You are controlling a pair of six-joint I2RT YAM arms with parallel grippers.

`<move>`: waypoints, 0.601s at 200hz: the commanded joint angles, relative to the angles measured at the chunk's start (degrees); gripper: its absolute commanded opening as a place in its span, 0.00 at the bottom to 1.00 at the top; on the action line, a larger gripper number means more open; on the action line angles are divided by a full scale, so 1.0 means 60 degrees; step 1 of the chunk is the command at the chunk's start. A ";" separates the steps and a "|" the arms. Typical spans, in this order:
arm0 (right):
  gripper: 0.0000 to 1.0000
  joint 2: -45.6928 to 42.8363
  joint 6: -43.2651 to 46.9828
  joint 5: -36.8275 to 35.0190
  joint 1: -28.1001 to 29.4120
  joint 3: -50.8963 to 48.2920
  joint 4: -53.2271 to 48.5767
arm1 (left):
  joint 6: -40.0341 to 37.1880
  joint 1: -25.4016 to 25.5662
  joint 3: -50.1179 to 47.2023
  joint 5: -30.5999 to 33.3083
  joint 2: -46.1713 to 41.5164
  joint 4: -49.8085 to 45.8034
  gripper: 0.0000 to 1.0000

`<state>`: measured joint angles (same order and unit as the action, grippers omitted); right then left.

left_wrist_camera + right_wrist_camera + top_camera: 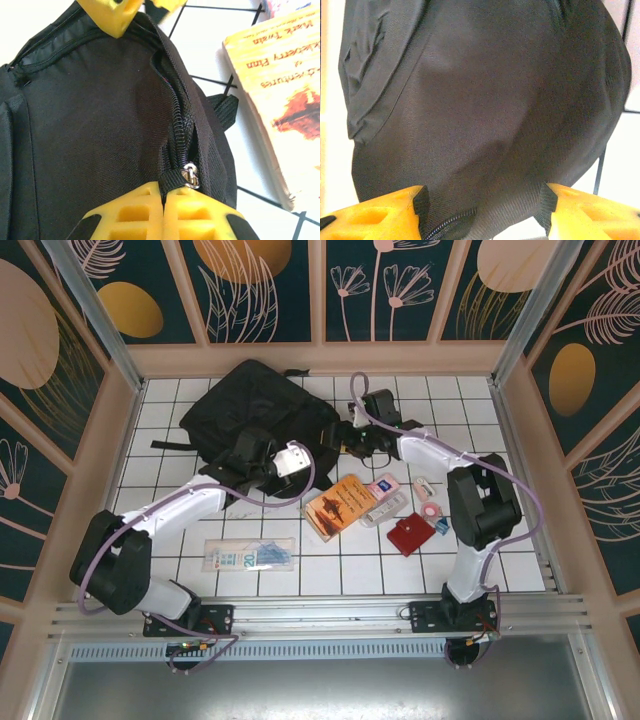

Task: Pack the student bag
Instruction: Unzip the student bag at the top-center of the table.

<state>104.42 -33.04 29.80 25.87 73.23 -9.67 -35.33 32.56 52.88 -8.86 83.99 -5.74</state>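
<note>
At the student bag's (pixel 100 125) right-hand edge, the left jaws are pressed fully together, their yellow fingers (pixel 130 215) pinching the black zipper pull tab (pixel 170 181) just beside its metal ring (pixel 190 175). From that pinch the zipper (pixel 175 115) runs up along the bag's side seam, partly parted. The right jaws stand wide, one yellow finger (pixel 380 212) on either side of a bulge of the bag's (pixel 485 100) black fabric, which fills the gap between them; whether they press on it cannot be told.

From above, both arms reach in to the same right side of the bag (pixel 245 410), which lies flat on the white tiled tabletop (pixel 500 550) at its far left part. Just beside the bag on the near right lies an orange-yellow paperback book (pixel 340 505), its cover showing Mark Twain's name in the left wrist view (pixel 280 100). Further right of the bag from the book sit a few small pale items, a pink ring (pixel 431 511) and a red wallet (pixel 408 535). Near the bag's front side, well apart from it, lies a clear packet (pixel 250 555) with blue contents.
</note>
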 commanded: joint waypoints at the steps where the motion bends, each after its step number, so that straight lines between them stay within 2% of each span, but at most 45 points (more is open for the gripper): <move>1: 0.64 -0.0786 -0.1827 -0.0566 -0.0080 -0.0282 -0.0096 | 0.0877 0.0287 0.0190 -0.0308 0.0299 0.0833 0.00; 29: 0.65 -0.0600 -0.2599 -0.1424 -0.0143 0.0182 -0.1455 | 0.2835 0.0436 0.0381 0.0449 0.0829 0.2030 0.00; 51: 0.66 -0.0620 -0.2470 -0.1813 -0.0341 0.0091 -0.1528 | 0.4537 0.0658 0.1103 0.1043 0.1398 0.2151 0.00; 64: 0.78 -0.0513 -0.2289 -0.1832 -0.0462 0.0055 -0.1513 | 0.5214 0.0791 0.1434 0.0931 0.1688 0.2165 0.00; 74: 0.84 -0.0479 -0.2030 -0.1937 -0.0529 0.0056 -0.1453 | 0.5300 0.1017 0.1521 0.0904 0.1813 0.2218 0.00; 80: 0.96 -0.0518 -0.1948 -0.2104 -0.0560 0.0009 -0.1436 | 0.5163 0.1194 0.1596 0.0936 0.1876 0.2192 0.00; 83: 0.98 -0.0569 -0.1930 -0.2192 -0.0572 -0.0033 -0.1397 | 0.5082 0.1281 0.1638 0.0954 0.1904 0.2131 0.00; 120: 0.96 -0.2073 -0.1782 -0.2024 -0.0870 -0.1364 0.0360 | 0.4371 0.1966 0.1704 0.1073 0.2064 0.1789 0.00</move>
<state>99.85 -44.86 18.94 21.58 69.25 -13.87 -8.93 41.87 61.52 -2.26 95.94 3.57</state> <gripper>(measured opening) 0.982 0.059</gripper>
